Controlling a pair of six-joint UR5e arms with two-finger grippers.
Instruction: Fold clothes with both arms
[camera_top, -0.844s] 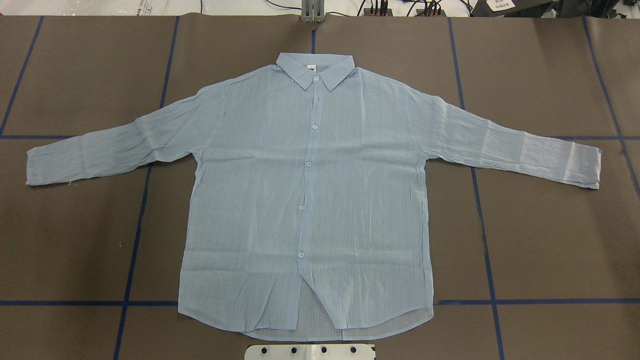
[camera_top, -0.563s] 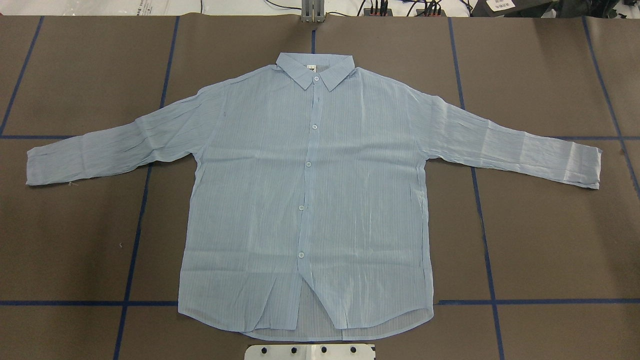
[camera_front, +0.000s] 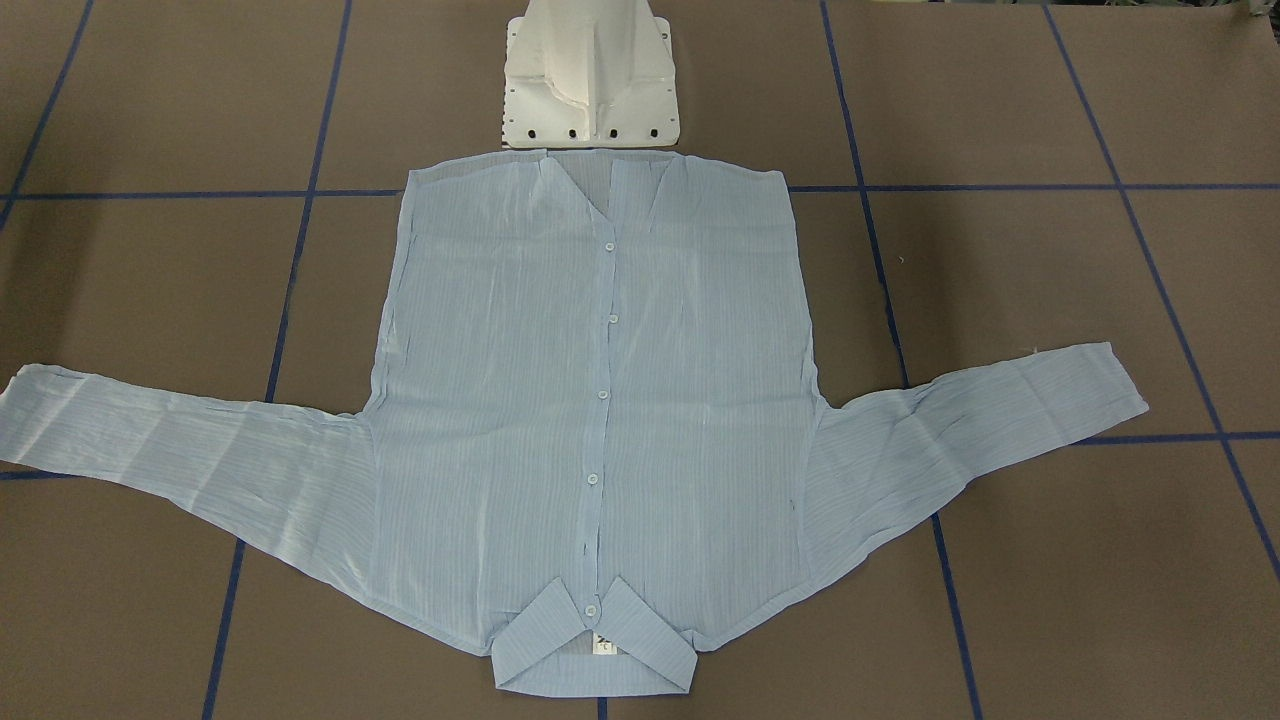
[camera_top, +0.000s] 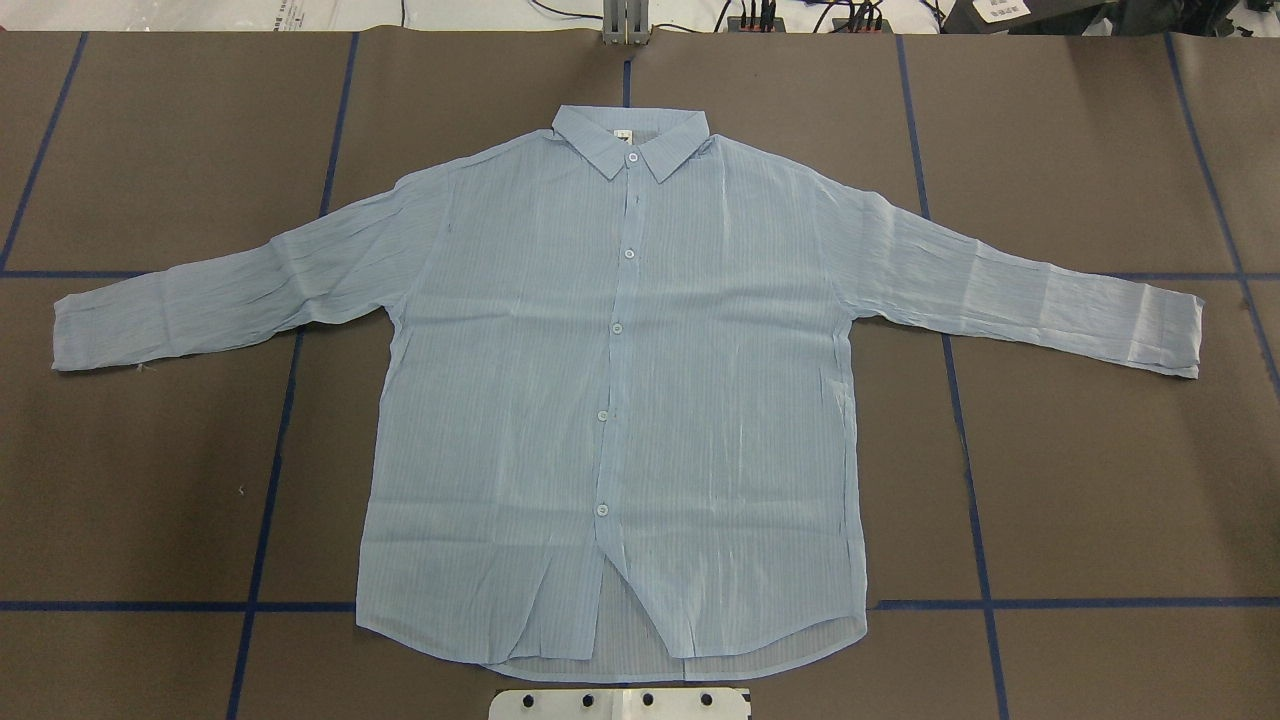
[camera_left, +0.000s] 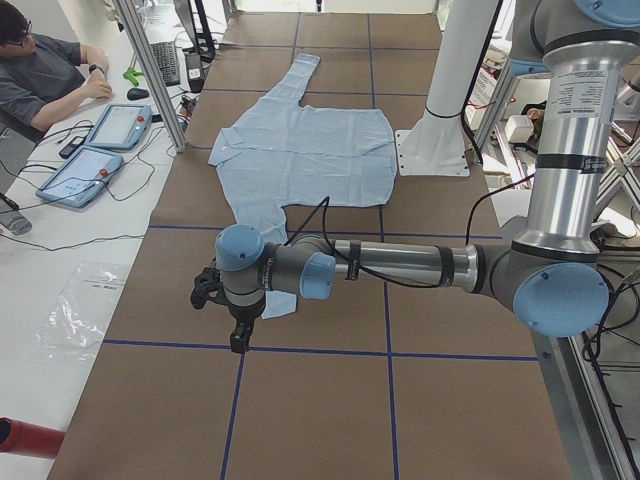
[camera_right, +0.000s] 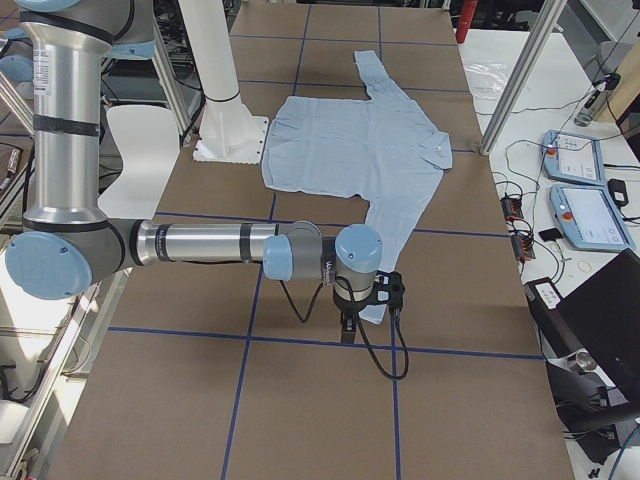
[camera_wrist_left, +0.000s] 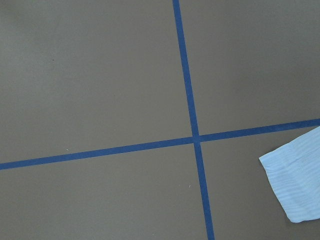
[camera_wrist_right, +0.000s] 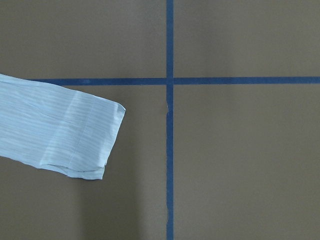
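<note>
No visible change. In the overhead view the shirt (camera_top: 720, 400) has the same outline, sleeves, collar & hem as 0.8 s and 0.6 s ago, w/ no new creases I can make out. Left arm (camera_left: 390, 262) and right arm (camera_right: 200, 243) (side views only, no earlier pics) can't be compared.

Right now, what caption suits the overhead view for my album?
Light-blue shirt lies flat, sleeves spread wide, on a brown table crossed by blue tape.

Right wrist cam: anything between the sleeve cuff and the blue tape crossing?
Nothing: only bare brown table cover separates the sleeve cuff from the tape crossing, seen in the right wrist view.
</note>
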